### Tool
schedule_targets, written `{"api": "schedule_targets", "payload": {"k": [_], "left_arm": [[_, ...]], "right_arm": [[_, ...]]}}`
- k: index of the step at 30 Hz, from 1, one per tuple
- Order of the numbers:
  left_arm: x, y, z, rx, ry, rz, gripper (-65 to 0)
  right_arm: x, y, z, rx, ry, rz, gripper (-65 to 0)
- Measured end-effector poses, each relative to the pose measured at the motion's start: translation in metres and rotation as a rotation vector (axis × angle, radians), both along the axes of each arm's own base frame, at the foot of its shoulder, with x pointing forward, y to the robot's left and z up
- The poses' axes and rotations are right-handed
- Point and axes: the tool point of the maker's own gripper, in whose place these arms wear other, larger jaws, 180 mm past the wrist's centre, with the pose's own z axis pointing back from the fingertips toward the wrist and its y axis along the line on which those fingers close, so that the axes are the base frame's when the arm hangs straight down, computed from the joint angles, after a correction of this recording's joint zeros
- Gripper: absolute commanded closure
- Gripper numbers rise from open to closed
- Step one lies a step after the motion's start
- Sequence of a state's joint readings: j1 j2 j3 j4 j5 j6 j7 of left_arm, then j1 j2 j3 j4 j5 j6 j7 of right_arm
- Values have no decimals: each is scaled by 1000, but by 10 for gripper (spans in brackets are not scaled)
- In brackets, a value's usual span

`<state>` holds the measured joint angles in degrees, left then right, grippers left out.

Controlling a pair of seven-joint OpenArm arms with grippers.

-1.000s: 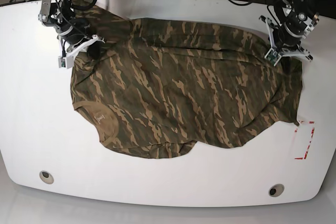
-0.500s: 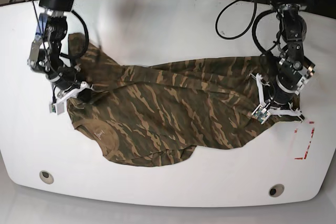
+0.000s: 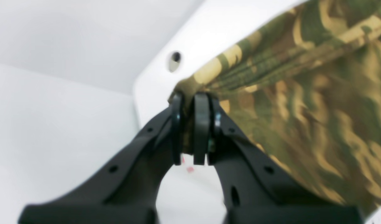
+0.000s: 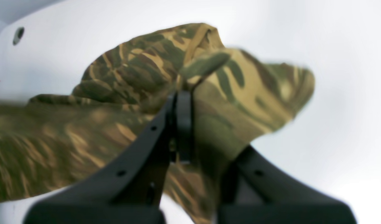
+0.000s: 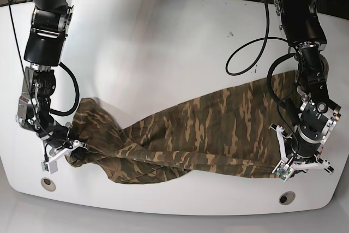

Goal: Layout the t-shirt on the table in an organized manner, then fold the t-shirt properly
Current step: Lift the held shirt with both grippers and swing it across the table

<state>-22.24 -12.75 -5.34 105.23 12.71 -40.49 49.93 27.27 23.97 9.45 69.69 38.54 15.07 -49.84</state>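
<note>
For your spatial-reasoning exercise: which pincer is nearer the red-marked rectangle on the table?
Left. The left pincer, shut on the t-shirt, is over the table's end where the red marks peek between its fingers; the right pincer grips the shirt at the opposite end.

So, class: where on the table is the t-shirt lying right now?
In the base view the t-shirt stretches across the near half of the table, partly held up off the table between the two pincers.
</note>
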Motion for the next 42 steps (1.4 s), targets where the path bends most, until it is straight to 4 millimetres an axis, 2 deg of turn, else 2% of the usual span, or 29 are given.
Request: {"api": "schedule_targets", "payload": {"k": [6,11,13,14,17,19,20,21,26,29,31,34,37,41,42], "left_arm": [[17,-4,50,-4,-110,-13,-30],[28,-1,98,2,-217,-8,-30],[31,1,123,11,-269,-6,-30],[32,2,134,18,-290,-8,-30],[35,3,174,45,-369,-10,-31],[35,0,200,59,-421,-12,-31],[35,-3,220,65,-461,-17,-31],[33,-5,234,68,-490,-20,-31],[27,-8,295,103,-578,0,-31],[21,-2,320,100,-607,32,-31],[19,0,324,101,-607,49,-31],[19,7,314,99,-560,87,-31],[23,21,280,103,-454,157,-31],[18,37,235,134,-352,204,-31],[18,39,222,138,-327,206,-31]], "right_arm": [[8,9,-8,-13,42,27,0],[32,12,14,-2,-1,25,0],[45,11,32,4,-33,22,0],[56,11,49,1,-61,24,0],[73,12,79,-15,-106,32,0],[85,14,106,-19,-147,40,0],[91,15,118,-21,-163,43,0],[98,15,136,-25,-192,43,0],[111,6,207,-62,-305,45,0],[112,-2,234,-71,-352,34,0],[110,-2,240,-70,-348,44,0],[107,2,228,-73,-303,63,0],[95,10,198,-82,-247,99,0],[66,15,156,-37,-190,130,0],[57,13,139,-29,-159,132,0]]}}
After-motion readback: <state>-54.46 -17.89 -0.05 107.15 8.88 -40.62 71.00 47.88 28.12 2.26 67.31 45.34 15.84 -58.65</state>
